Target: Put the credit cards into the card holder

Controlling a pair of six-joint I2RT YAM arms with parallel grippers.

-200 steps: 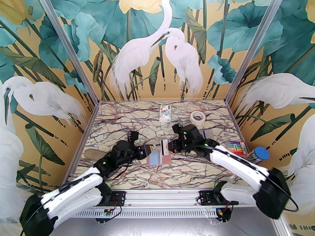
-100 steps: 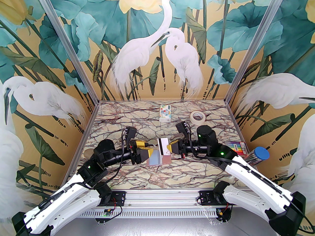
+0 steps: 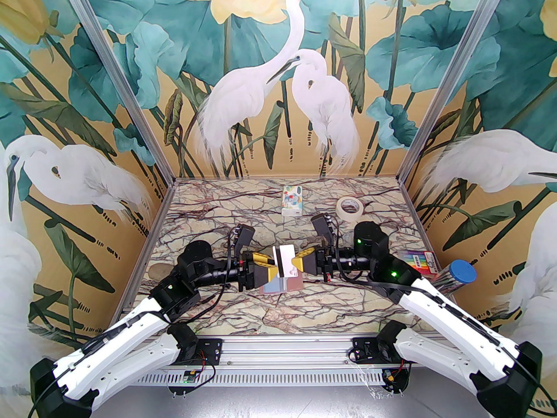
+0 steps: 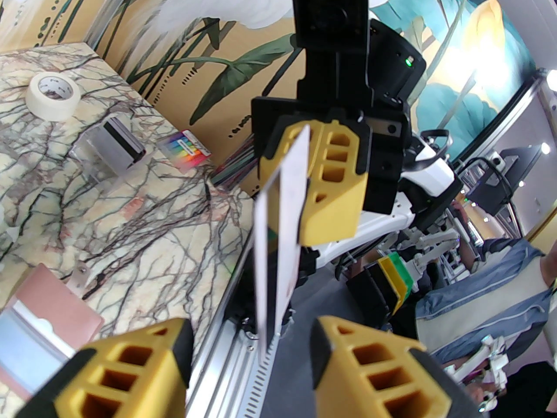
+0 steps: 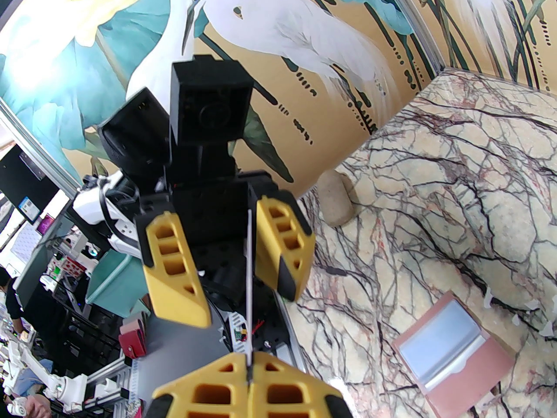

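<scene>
A pale credit card [image 3: 286,260] hangs on edge above the table, with my right gripper [image 3: 296,263] shut on its right end. In the right wrist view the card [image 5: 249,285] is a thin line running out of my shut fingers [image 5: 278,396]. My left gripper [image 3: 273,268] stands open, and the card's free end [image 4: 278,251] lies between its fingers [image 4: 130,372] without being pinched. The card holder [image 3: 292,284] lies open and flat on the marble just below the card, pink with its pale blue lining [image 5: 439,351] showing.
A clear box with a dark-striped card [image 4: 109,146] sits at the right rear beside a striped pack [image 3: 419,261] and a blue-capped tube [image 3: 461,272]. A tape roll [image 3: 350,208] and a tissue pack [image 3: 292,200] lie at the back. A stone [image 5: 335,198] lies left.
My left gripper rose from beside the wallet and moved right, so its open fingers now flank the card's free end. The right gripper, still holding the card, has barely shifted in the last half second.
</scene>
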